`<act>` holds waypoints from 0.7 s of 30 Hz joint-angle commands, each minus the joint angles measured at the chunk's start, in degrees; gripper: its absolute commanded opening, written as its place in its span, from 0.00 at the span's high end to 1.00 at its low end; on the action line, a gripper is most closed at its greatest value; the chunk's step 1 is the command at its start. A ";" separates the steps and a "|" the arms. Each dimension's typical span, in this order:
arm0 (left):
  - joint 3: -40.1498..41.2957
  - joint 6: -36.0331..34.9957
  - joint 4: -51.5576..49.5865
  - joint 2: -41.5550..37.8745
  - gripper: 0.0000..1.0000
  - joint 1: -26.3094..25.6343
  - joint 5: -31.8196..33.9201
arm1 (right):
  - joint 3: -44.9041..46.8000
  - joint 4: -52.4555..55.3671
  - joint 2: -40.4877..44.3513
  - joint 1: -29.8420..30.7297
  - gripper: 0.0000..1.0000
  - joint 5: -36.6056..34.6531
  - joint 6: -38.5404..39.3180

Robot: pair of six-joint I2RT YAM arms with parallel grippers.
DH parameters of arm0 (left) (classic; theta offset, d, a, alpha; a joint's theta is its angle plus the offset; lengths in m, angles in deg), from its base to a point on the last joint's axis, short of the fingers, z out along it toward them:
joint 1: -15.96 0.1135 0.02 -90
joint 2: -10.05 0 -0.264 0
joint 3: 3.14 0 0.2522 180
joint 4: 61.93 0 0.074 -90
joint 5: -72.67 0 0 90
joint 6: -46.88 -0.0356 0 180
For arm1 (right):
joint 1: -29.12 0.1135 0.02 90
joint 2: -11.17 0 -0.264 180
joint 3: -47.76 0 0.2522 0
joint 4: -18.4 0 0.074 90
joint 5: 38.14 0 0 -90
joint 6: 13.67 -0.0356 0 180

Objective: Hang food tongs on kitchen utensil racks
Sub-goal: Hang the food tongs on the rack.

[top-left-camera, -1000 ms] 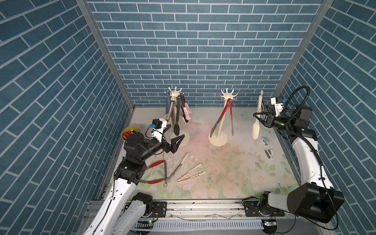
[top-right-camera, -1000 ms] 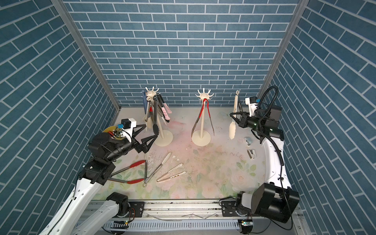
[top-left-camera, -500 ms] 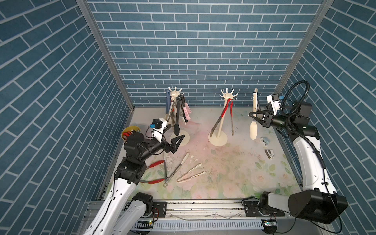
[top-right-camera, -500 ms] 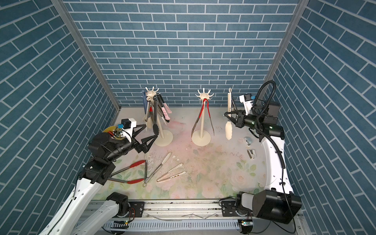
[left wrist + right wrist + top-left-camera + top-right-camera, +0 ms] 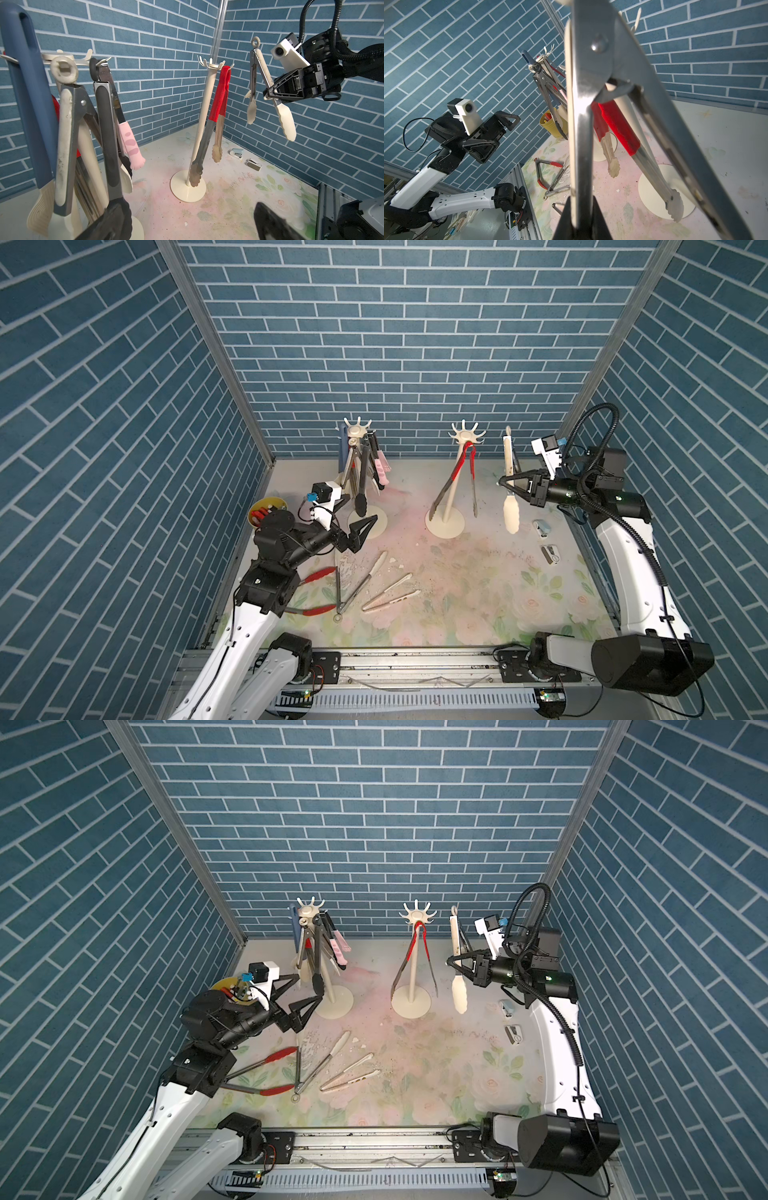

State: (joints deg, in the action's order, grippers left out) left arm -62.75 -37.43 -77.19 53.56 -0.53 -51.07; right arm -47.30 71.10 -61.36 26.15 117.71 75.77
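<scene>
My right gripper (image 5: 505, 483) is shut on one arm of steel food tongs with cream tips (image 5: 511, 510), held upright with the ring on top, just right of the right utensil rack (image 5: 467, 434). Red-sleeved tongs (image 5: 459, 468) hang from that rack. The left rack (image 5: 357, 431) carries several tongs. My left gripper (image 5: 359, 510) stands open and empty in front of that rack, well above the table. On the mat lie red-tipped tongs (image 5: 320, 574), cream-tipped steel tongs (image 5: 361, 585) and slim beige tongs (image 5: 390, 597). In the right wrist view the held tongs (image 5: 583, 124) fill the middle.
A yellow cup (image 5: 266, 506) with markers stands by the left wall behind my left arm. Two small staplers (image 5: 542, 529) (image 5: 550, 553) lie near the right wall. Brick walls close three sides, and a metal rail (image 5: 415, 664) runs along the front.
My right arm has carried the cream-tipped tongs leftward, closer to the right rack. The left arm has not moved.
</scene>
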 commanded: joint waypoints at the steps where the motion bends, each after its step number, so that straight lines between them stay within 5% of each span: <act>1: -1.03 -0.34 0.58 -0.09 0.01 -0.38 -0.90 | -2.12 1.77 0.99 0.42 1.00 1.88 5.78; 21: -1.09 -0.39 0.26 0.04 0.01 -0.38 -0.46 | -5.70 6.80 -4.45 5.16 1.00 -4.35 9.50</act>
State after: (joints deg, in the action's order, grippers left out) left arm -62.75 -37.43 -77.19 53.56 -0.53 -51.05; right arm -50.86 76.34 -65.21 30.59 114.36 79.64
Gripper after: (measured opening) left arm 0.994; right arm 0.132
